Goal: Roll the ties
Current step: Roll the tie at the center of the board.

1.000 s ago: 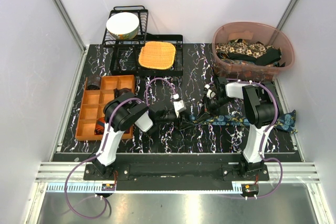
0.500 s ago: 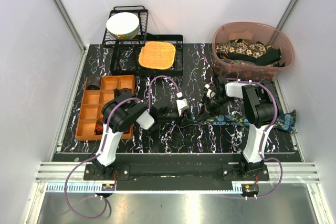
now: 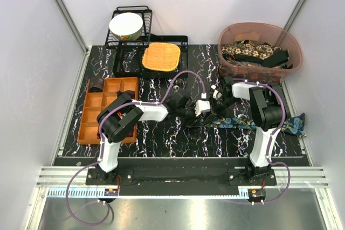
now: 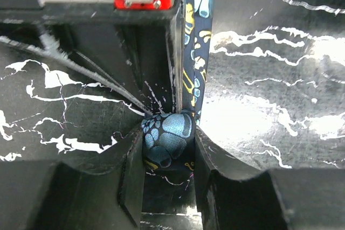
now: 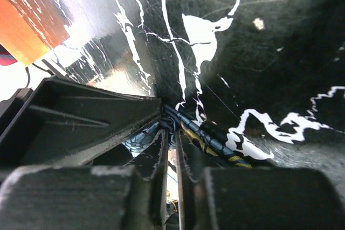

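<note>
A dark blue tie (image 3: pixel 242 124) with teal and yellow print lies across the right half of the table. Its wide end is at the far right. My left gripper (image 3: pixel 204 107) reaches in from the left and is shut on the rolled end of the tie (image 4: pixel 167 143). The rest of the strip (image 4: pixel 198 36) runs away from the left gripper (image 4: pixel 168 133). My right gripper (image 3: pixel 216 96) stands tip to tip with the left one. In the right wrist view the right gripper (image 5: pixel 171 130) shows only a thin slit between its fingers, with the tie (image 5: pixel 215 144) bunched at its tips.
A brown bin (image 3: pixel 226 39) at the back right holds more ties. An orange woven mat (image 3: pixel 160 56) and a bowl (image 3: pixel 126 25) rest on a black rack at the back. An orange compartment tray (image 3: pixel 91 111) stands at the left.
My left arm has stretched to the right, up against the right gripper, and its jaws have closed on the tie's rolled end. The right gripper's jaws have parted a little.
</note>
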Motion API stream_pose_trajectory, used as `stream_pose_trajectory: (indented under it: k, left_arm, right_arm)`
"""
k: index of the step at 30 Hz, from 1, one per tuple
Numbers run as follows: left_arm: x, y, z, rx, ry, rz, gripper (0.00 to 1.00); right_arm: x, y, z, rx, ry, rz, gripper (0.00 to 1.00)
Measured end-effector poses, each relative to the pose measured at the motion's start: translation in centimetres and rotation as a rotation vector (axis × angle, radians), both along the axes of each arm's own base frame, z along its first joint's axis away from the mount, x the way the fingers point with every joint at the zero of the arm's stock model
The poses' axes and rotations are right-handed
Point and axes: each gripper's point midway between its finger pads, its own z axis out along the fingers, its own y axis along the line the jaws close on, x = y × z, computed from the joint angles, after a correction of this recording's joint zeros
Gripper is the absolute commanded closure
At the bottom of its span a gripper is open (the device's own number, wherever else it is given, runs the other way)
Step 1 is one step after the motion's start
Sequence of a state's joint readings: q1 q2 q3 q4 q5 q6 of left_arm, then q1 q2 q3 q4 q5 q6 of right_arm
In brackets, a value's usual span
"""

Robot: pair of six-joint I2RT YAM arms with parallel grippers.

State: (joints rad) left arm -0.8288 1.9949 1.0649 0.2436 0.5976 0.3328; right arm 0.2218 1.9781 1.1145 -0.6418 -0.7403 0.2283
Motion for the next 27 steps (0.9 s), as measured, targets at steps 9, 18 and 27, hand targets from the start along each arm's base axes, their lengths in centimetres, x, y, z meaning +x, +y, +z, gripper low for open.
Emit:
stream_pose_trajectory:
  k: [9, 18, 27]
  left_arm:
    - [0.5, 0.6, -0.1, 0.167, -0.052, -0.035, 0.99]
    - [0.8, 1.1, -0.2, 0.239, -0.07, -0.05, 1.0]
    - [0.8, 1.1, -0.2, 0.27, -0.083, -0.064, 0.99]
  right_arm:
    - [0.2, -0.3, 0.4, -0.021, -0.009, 0.014, 0.69]
    - [0.9, -1.6, 2.0, 0.022, -0.052, -0.006, 0.57]
    - [0.7, 0.2, 2.9, 0.156, -0.064, -0.024, 0.6]
